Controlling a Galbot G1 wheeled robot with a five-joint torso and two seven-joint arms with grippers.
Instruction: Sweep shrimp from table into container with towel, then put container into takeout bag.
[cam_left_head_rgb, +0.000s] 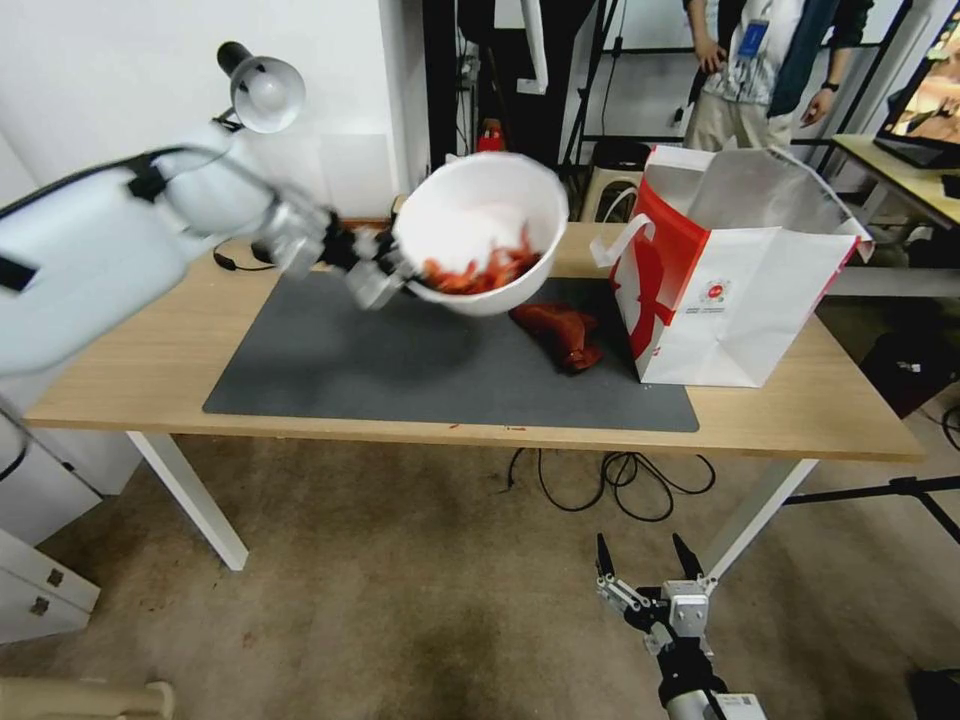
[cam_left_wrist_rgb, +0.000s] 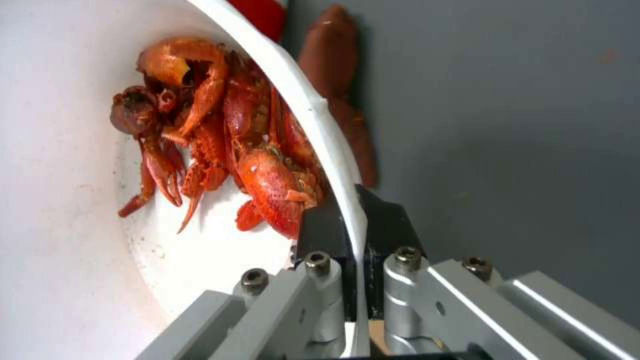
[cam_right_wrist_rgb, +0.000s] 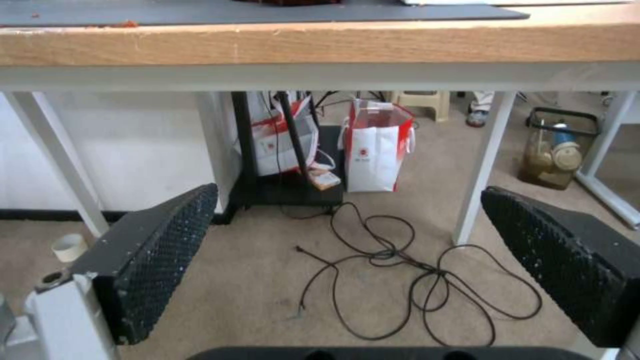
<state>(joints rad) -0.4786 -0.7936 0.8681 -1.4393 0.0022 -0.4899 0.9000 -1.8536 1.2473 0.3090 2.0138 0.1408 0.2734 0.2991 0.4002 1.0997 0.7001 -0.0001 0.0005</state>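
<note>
My left gripper (cam_left_head_rgb: 400, 272) is shut on the rim of the white container (cam_left_head_rgb: 480, 215), held tilted in the air above the grey mat. In the left wrist view the left gripper (cam_left_wrist_rgb: 355, 212) has the container's rim (cam_left_wrist_rgb: 320, 130) pinched between its black pads. The shrimp (cam_left_head_rgb: 480, 272) lie piled at the low side of the bowl; up close, the shrimp (cam_left_wrist_rgb: 227, 135) are red-orange and curled. The rust-red towel (cam_left_head_rgb: 560, 333) lies crumpled on the mat, beside the takeout bag (cam_left_head_rgb: 730, 290), which stands open at the table's right. My right gripper (cam_left_head_rgb: 648, 560) hangs open below the table's front edge (cam_right_wrist_rgb: 320, 45).
A desk lamp (cam_left_head_rgb: 262, 88) stands at the table's back left. Black cables (cam_left_head_rgb: 620, 480) lie on the floor under the table (cam_left_head_rgb: 150, 370). In the right wrist view more paper bags (cam_right_wrist_rgb: 373, 145) stand on the floor beyond the white table legs (cam_right_wrist_rgb: 481, 165). A person stands behind the table.
</note>
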